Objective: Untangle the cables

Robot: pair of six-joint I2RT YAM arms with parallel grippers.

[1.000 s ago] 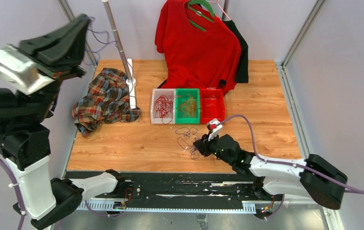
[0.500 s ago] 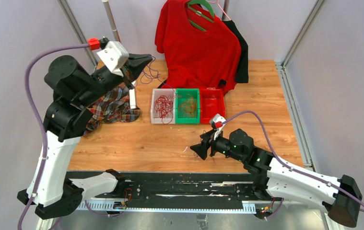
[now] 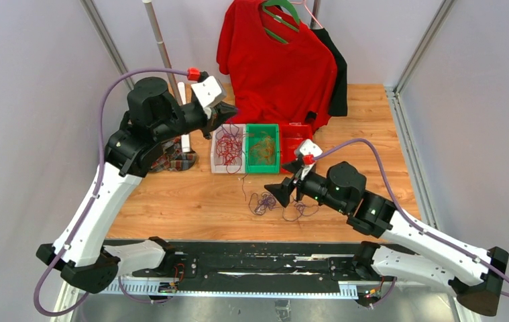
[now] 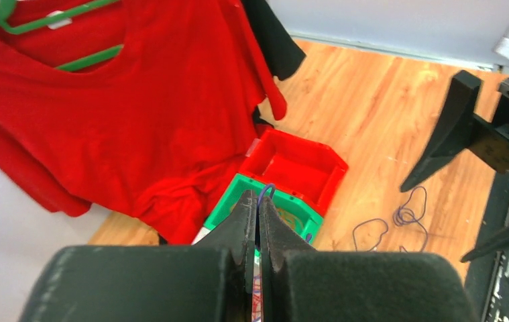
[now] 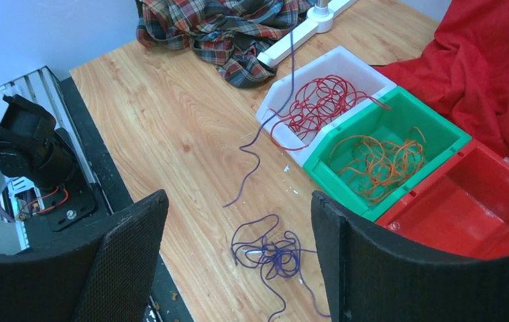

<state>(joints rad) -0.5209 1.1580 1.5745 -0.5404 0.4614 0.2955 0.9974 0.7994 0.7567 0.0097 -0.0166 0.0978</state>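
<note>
The purple cables [image 5: 271,253] lie in a loose tangle on the wooden table [image 5: 171,121], near the bins. One purple strand [image 5: 257,137] hangs down beside the tangle from my left gripper [image 4: 257,201], which is pinched tight on it. My right gripper [image 5: 238,198] hovers over the tangle, jaws spread wide, holding nothing. Red cables [image 5: 318,100] fill the white bin [image 5: 325,60], and orange cables [image 5: 379,161] the green bin [image 5: 453,131].

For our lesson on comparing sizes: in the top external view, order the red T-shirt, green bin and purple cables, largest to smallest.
1. red T-shirt
2. green bin and purple cables: unsure, the loose tangle sprawls wider than the bin, but sparsely.
</note>
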